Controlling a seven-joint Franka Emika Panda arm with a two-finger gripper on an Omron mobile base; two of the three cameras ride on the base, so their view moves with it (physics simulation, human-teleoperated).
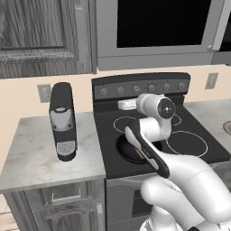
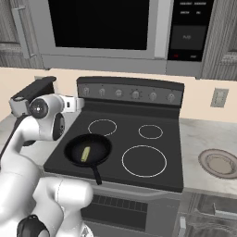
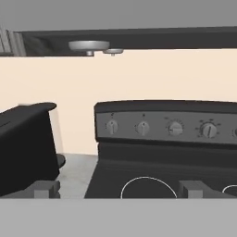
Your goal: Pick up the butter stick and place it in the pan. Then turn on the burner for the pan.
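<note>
Left base view: the arm rises from 5 o'clock and bends over the stove (image 1: pixel 198 151); its white hand points toward the knob panel (image 1: pixel 142 88) at 12 o'clock. The gripper (image 1: pixel 126 104) sits at the hand's 9 o'clock end, above the rear left ring. The pan (image 1: pixel 128 151) lies on the front left burner, mostly hidden by the forearm. A coffee machine (image 1: pixel 62 119) stands on the counter (image 1: pixel 31 153) at 9 o'clock of the stove.

Right base view: the pan (image 2: pixel 88 150) rests on the front left burner, handle toward 5 o'clock. The butter (image 2: pixel 85 154) lies inside it, near the middle, tilted slightly. The gripper (image 2: pixel 76 102) hangs well above and at 11 o'clock of the pan, apart from the butter. A plate-like dish (image 2: pixel 220 163) lies on the right counter at 3 o'clock.

Hand view: the finger tips (image 3: pixel 45 188) stand wide apart at the bottom edge, nothing between them. Ahead are the knobs (image 3: pixel 142 127) in a row, with the coffee machine (image 3: pixel 25 148) at 9 o'clock
</note>
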